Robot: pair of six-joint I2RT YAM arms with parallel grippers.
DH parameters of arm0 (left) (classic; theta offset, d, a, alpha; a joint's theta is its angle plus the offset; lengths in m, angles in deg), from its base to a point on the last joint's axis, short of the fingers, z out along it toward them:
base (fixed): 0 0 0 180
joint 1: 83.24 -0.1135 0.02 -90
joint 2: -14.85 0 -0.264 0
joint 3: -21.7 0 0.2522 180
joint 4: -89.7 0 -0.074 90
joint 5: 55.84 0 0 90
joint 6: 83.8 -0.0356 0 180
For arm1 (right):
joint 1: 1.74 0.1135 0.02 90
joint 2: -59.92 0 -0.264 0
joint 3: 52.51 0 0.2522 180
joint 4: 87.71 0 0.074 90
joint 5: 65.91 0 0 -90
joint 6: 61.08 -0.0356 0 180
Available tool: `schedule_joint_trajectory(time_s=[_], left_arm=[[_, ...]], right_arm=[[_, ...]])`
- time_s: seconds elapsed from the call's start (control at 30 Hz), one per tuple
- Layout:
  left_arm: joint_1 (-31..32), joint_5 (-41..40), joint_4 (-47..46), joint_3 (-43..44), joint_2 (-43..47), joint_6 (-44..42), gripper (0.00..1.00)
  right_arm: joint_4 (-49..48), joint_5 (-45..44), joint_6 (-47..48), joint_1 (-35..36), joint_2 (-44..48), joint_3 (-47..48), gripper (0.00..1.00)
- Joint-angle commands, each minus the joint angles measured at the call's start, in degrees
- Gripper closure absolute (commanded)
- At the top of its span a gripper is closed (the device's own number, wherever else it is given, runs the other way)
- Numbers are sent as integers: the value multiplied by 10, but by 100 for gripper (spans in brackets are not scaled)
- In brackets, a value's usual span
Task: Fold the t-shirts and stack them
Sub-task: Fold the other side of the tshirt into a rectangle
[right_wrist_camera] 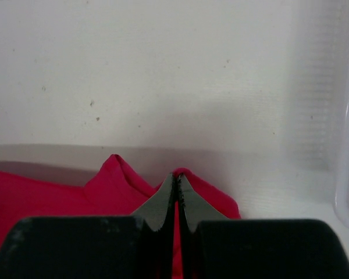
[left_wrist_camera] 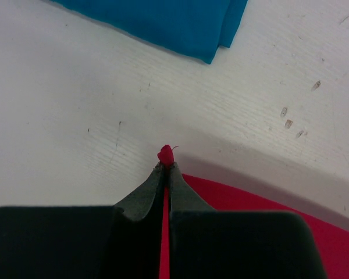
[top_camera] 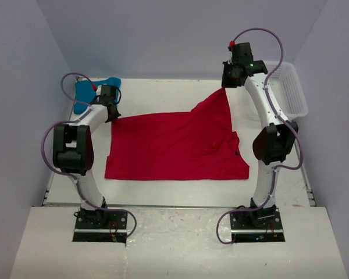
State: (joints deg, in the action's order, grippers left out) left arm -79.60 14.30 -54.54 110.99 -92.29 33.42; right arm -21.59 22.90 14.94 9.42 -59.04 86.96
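Red t-shirt (top_camera: 174, 145): spread on the table (top_camera: 174, 189), pinched at both far corners.

Left gripper (left_wrist_camera: 166, 168): jaws closed on a small nub of red cloth that pokes out past the tips. This corner is low, just above the table surface.

Right gripper (right_wrist_camera: 175, 180): jaws closed on a red fold that bunches up on either side of the tips. This corner is lifted clear of the table, so the cloth rises to it in a peak.

Key relation: from both sets of jaws the body of the shirt lies toward the arm bases and below. Its long axis runs across, from one gripper to the other. Each arm has its own corner and neither is nearer the whole. The two heights are uneven, right high and left low.

Judgement: next move is likely a fold of the far edge toward the near hem. The held edge must stay taut between the jaws, or the middle will sag and crease.

Room:
- Near side of the hem: a strip of bare table, then the table edge.
- Outward of the right jaws: white mesh basket (top_camera: 294, 93), near, so little sideways room.
- Beyond and outward of the left jaws: teal t-shirt (left_wrist_camera: 163, 23), apart from the red cloth.
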Motion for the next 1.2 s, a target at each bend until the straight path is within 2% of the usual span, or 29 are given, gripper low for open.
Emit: schedule_joint_trajectory(time_s=[0.0, 0.23, 0.37, 0.77, 1.17], left_arm=[[-9, -11, -13, 44, -15, -16, 100], [-14, 5, -12, 95, -52, -31, 100], [-12, 14, -11, 92, -50, -34, 100], [3, -15, -4, -8, 30, -8, 100], [14, -33, 9, -94, 121, 5, 100]], right_arm=[[11, 29, 23, -4, -27, 66, 100], [16, 49, 24, -11, -58, 111, 100], [13, 48, 14, -11, -40, 88, 100], [-61, 27, -41, -9, 129, -200, 100], [-86, 13, -70, -3, 235, -375, 100]])
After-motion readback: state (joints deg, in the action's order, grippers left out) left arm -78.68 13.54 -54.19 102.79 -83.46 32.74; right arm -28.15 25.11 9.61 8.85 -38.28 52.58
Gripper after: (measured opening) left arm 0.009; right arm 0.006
